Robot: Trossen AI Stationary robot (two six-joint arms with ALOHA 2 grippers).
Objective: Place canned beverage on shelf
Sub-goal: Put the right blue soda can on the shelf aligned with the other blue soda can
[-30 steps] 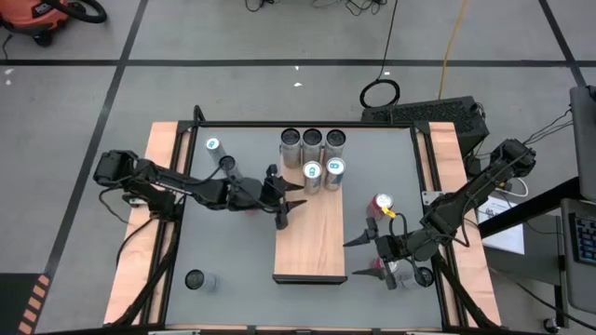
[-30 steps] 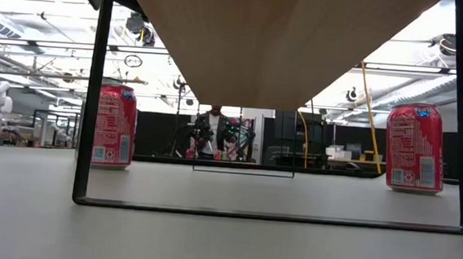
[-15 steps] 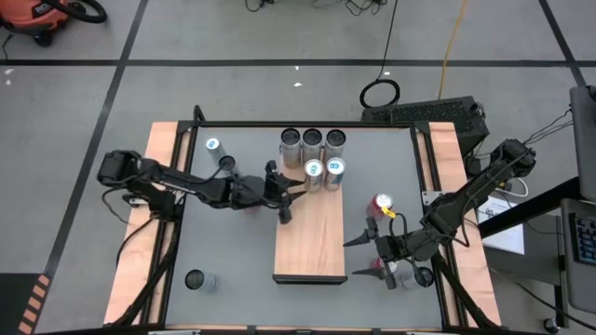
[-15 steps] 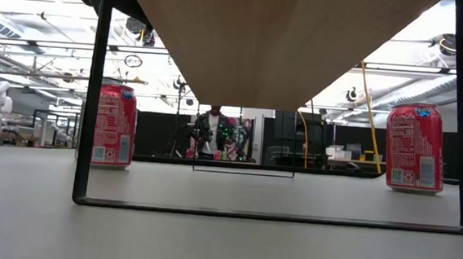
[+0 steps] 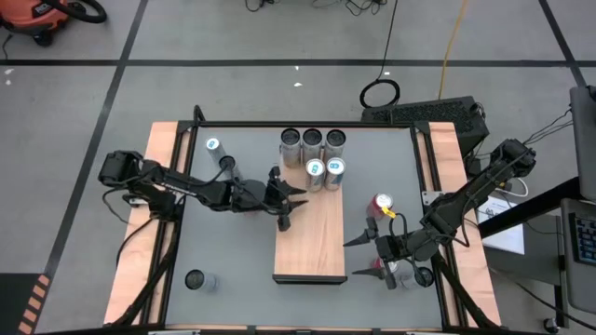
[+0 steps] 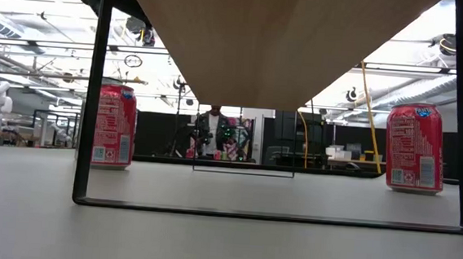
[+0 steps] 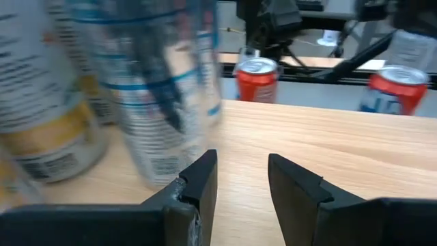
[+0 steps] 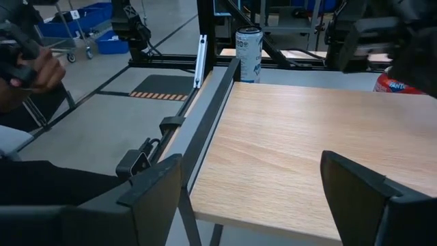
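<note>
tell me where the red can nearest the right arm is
In the high view the red can stands on the grey table just right of the shelf, a little ahead of the right end effector.

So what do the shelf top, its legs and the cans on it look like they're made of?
The shelf top looks like wood or wood-look laminate: light brown grain, matte. Its frame looks like thin black-painted metal bar. The cans look like aluminium, with shiny silver lids and printed sides.

The print on the red can is too small to read.
</note>
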